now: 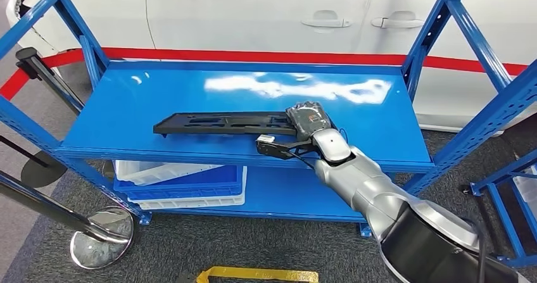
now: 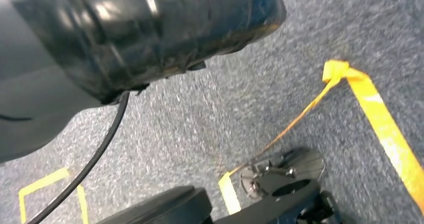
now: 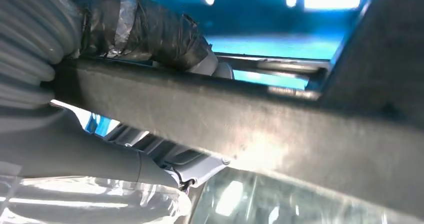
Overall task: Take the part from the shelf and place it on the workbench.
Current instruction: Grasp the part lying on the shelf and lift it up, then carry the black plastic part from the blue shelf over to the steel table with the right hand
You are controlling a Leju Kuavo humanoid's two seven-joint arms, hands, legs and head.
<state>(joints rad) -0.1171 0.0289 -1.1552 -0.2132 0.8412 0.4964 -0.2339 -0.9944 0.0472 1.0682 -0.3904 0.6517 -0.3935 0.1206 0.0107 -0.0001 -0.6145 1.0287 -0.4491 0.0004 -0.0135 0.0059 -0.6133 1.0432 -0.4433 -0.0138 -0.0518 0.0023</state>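
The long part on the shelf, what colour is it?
Black; the head view shows it best.

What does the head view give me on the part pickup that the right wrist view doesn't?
Head view alone: the whole long black part lying on the blue shelf, the right hand over its right end, white and blue bins on the lower level. Right wrist view alone: the close contact, with dark fingers over the part's edge and the grey thumb under it. Both show hand and part together.

Glossy silver jointed right arm point(image 1: 370, 188) with black elbow shell, dark tape-wrapped right hand point(image 1: 309, 121), grey ribbed wrist cover point(image 3: 25, 43), thin black cable point(image 2: 85, 169)
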